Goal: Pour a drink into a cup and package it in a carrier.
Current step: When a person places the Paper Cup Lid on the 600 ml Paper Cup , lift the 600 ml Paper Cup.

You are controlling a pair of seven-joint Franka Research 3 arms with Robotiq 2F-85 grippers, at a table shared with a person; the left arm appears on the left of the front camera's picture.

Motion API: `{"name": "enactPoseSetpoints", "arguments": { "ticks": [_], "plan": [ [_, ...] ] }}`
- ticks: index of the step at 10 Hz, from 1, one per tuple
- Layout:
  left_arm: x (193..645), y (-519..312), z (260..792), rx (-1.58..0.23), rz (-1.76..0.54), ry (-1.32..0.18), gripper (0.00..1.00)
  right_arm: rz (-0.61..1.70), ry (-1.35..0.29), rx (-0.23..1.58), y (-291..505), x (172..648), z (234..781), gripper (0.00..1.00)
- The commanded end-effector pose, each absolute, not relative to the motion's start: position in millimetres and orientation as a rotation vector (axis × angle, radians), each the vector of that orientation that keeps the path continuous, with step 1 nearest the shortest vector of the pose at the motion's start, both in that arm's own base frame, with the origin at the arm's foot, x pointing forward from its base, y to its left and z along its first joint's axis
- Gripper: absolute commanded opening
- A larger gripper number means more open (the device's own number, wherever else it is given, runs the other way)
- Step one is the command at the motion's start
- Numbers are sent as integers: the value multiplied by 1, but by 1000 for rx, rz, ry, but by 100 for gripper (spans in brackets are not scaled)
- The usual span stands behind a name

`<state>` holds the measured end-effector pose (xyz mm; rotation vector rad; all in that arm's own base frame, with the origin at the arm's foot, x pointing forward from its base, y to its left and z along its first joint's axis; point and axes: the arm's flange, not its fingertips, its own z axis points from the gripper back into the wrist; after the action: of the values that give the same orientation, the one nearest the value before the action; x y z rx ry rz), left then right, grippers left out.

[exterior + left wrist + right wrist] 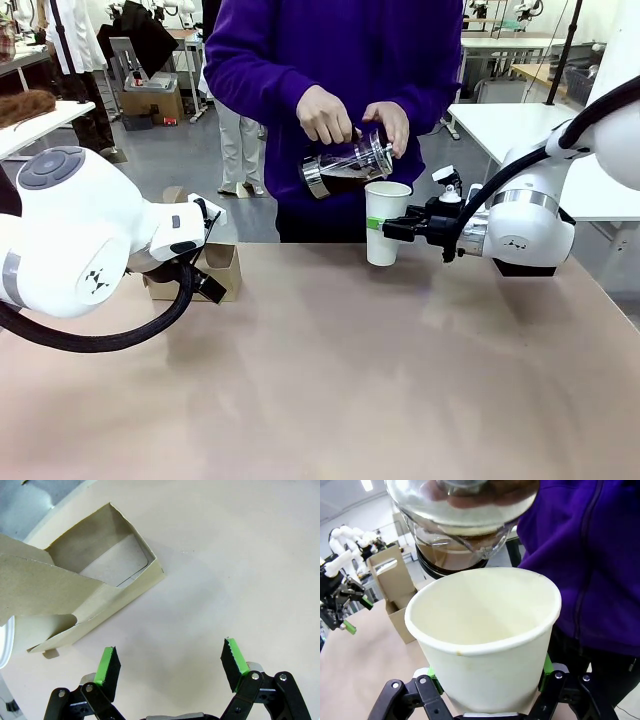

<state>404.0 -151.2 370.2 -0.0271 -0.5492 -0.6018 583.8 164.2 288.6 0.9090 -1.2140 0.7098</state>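
Note:
The white paper cup [387, 222] stands upright on the table's far side with its top open. My right gripper [388, 229] is shut on the cup [485, 630], its green pads [546, 666] pressed to both sides. A person in a purple top tilts the glass jug [345, 165] over the cup's rim with both hands. The dark brown drink [445, 555] lies in the jug [465, 525]. The brown cardboard carrier [218, 268] sits at the left. My left gripper [170, 660] hangs open just beside the carrier [100, 580], with nothing between its fingers.
The tan tabletop [330, 380] stretches bare toward the near edge. My left arm's white body [80, 230] covers part of the carrier. White tables [500, 125] and other furniture stand behind the person.

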Motion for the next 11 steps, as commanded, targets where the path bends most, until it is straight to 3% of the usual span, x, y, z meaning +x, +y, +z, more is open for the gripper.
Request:
{"name": "enactPoseSetpoints", "arguments": {
  "ticks": [1,11],
  "plan": [
    [404,-151,371,-29,-602,-550,100,705,-1213,900,166,583,291,80],
    [404,-151,371,-29,-602,-550,100,705,-1213,900,166,583,291,80]
  ]
}}
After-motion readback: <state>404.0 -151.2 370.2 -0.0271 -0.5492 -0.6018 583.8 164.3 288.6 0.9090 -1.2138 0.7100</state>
